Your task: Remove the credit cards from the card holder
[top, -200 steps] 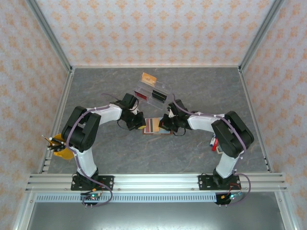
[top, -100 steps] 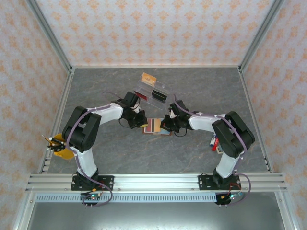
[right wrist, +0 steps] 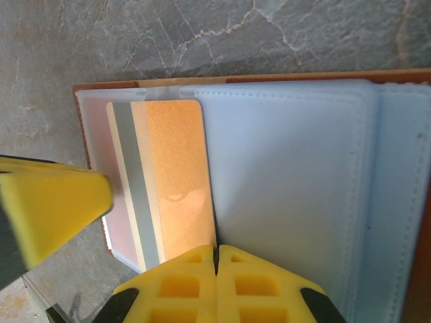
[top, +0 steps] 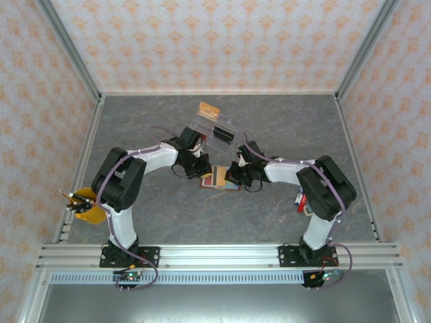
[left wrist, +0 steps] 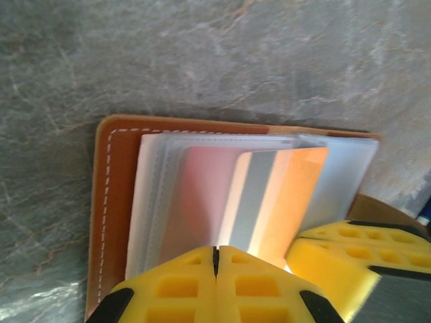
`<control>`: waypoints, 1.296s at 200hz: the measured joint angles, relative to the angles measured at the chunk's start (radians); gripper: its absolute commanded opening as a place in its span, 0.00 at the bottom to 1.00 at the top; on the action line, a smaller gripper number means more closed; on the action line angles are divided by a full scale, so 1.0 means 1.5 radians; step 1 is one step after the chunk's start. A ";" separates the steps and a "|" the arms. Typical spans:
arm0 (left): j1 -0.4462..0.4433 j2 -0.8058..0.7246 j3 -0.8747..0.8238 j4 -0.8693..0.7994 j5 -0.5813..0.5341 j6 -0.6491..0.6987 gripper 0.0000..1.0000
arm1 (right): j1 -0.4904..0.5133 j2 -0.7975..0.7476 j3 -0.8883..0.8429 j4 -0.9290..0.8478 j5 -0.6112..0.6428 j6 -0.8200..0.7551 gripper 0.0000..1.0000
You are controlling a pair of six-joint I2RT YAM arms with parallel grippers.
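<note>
Left gripper (left wrist: pixel 215 272) is pressed together, its tips at the near edge of the orange card (left wrist: pixel 283 195). Right gripper (right wrist: pixel 215 272) is likewise closed, at that card's corner. Either may be nipping the card; that is hard to tell. The card lies over the clear sleeves of the open holder (left wrist: pixel 108 202), which rests mid-table (top: pixel 168 222) between the arms.

Robot test cell: grey marble-look table (top: pixel 222 215); patterned panel walls (top: pixel 222 40) around it; aluminium rail (top: pixel 215 254) along its near edge.
</note>
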 measured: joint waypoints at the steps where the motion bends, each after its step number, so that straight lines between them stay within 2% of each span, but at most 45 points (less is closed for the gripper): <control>1: 0.000 0.001 0.000 0.000 0.000 0.000 0.03 | 0.000 0.000 0.000 0.000 0.000 0.000 0.01; 23: -0.001 0.005 0.001 -0.003 -0.001 0.005 0.02 | -0.003 0.000 -0.001 0.007 -0.006 0.001 0.08; 59: -0.001 0.009 0.002 -0.003 -0.001 0.011 0.02 | -0.003 0.001 -0.003 0.014 -0.008 0.006 0.26; 102: -0.001 0.010 0.001 -0.002 -0.004 0.011 0.02 | -0.003 0.010 -0.003 0.040 -0.025 0.017 0.29; 151: -0.001 0.010 -0.005 0.005 -0.004 0.011 0.01 | -0.006 0.027 -0.003 0.074 -0.050 0.033 0.22; 201: -0.001 0.010 -0.005 0.005 -0.004 0.011 0.03 | -0.010 0.033 -0.009 0.088 -0.052 0.047 0.02; 259: -0.004 0.002 0.004 -0.010 -0.021 0.011 0.26 | -0.019 -0.038 -0.037 0.047 -0.012 0.022 0.00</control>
